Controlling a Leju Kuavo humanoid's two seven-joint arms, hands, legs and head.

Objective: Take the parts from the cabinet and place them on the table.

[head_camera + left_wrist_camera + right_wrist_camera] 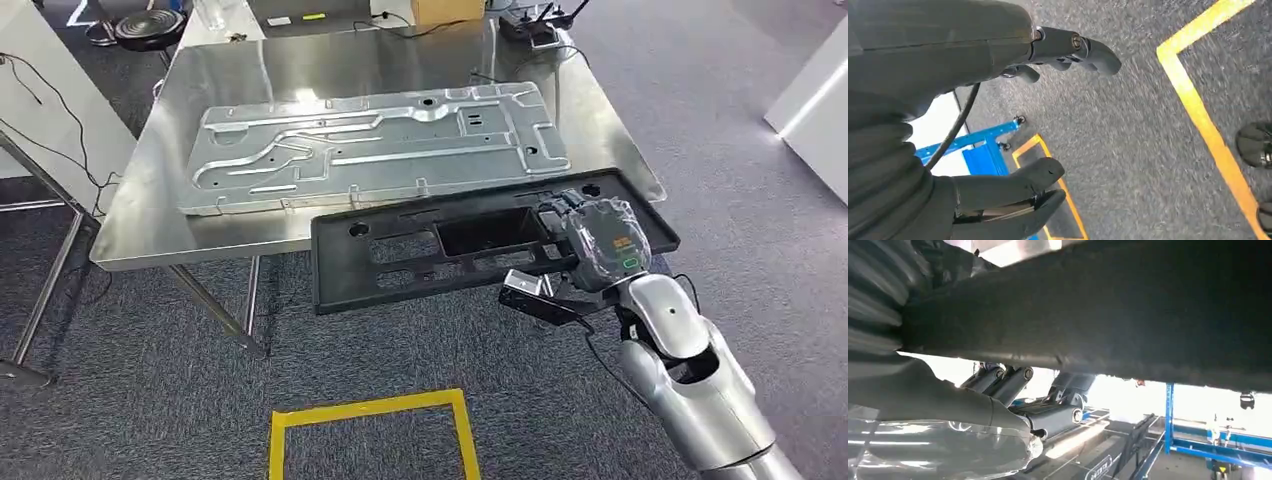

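**Panel in the right hand at the table's near edge**

Panel (440, 245), black plastic with cut-outs, is what your right hand (590, 240) grips at its right end. In the head view the hand sits wrapped in clear film, with an orange label and a small green mark on its back; the print there is too small for you to read. The panel's far edge and right corner overlap the near edge of the table (130, 215), while its left part hangs out over the grey carpet. You cannot tell whether it touches the tabletop. In the right wrist view the panel's dark underside (1128, 315) runs across the frame, with the fingers (1048, 417) folded up against it.

On the table just beyond lies a plate (375, 145), pressed sheet metal with ribs and holes, flat and close to the panel's far edge. A cardboard box (447, 10) stands at the table's far side.

Your left hand (1013, 125) hangs over the carpet, fingers apart and holding nothing. Yellow tape (1198, 115) marks the floor beneath it, and a blue frame (983, 145) stands nearby. A yellow square outline (370, 430) also shows on the floor in the head view.
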